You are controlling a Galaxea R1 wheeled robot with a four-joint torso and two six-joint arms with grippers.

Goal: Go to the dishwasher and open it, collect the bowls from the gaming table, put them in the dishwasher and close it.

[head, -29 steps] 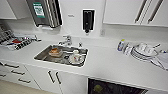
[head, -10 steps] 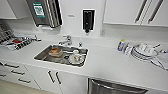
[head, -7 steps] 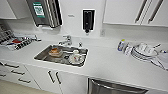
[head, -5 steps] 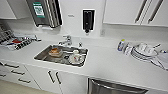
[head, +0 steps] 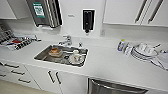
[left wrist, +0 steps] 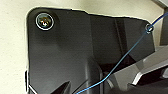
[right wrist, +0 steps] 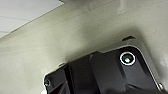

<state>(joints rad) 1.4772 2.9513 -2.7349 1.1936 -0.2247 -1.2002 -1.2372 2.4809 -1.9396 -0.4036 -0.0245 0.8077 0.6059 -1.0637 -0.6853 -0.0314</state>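
Since 2.9 s ago the dishwasher [head: 113, 88] went from open to closed below the surface's [head: 110, 63] front edge; gripper states: cannot tell.

head view high over counter [head: 112, 67], wrist views floorward

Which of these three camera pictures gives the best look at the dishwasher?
The head view. The dishwasher appears there as a steel front under the white counter, right of the sink, though cut off by the picture's lower edge. The two wrist views look at the robot's own dark plate and a pale surface, so they tell you nothing about it.
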